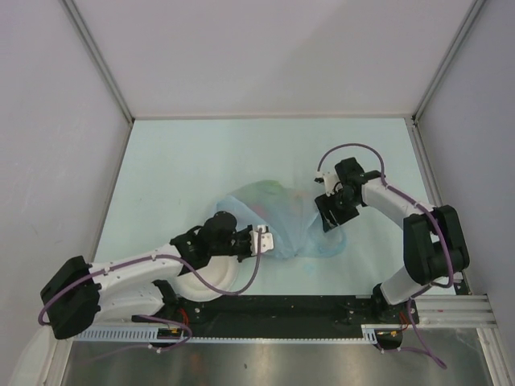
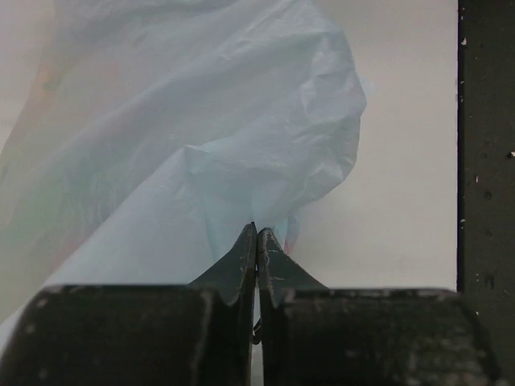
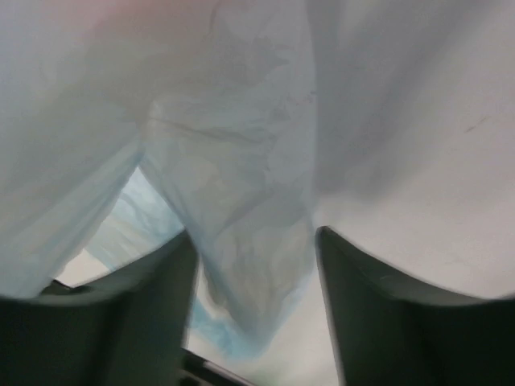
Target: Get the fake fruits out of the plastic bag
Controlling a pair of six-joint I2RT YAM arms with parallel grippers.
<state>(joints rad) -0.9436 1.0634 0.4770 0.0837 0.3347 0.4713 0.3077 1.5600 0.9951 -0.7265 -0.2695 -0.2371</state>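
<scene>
The plastic bag (image 1: 278,215), thin, crinkled and light blue, lies in a heap mid-table. Faint green and reddish tints (image 1: 268,191) show through its far side; no fake fruit shows clearly. My left gripper (image 1: 264,240) sits at the bag's near edge. In the left wrist view its fingertips (image 2: 257,229) are pressed together on a fold of the bag (image 2: 201,104). My right gripper (image 1: 328,213) is at the bag's right side. In the right wrist view it is open (image 3: 256,233), and a hanging fold of the bag (image 3: 233,145) sits between its fingers.
A white round plate (image 1: 211,283) lies near the front, partly under my left arm. A black rail (image 1: 306,310) runs along the table's near edge and shows as a dark strip (image 2: 485,161) in the left wrist view. White walls enclose the table on three sides.
</scene>
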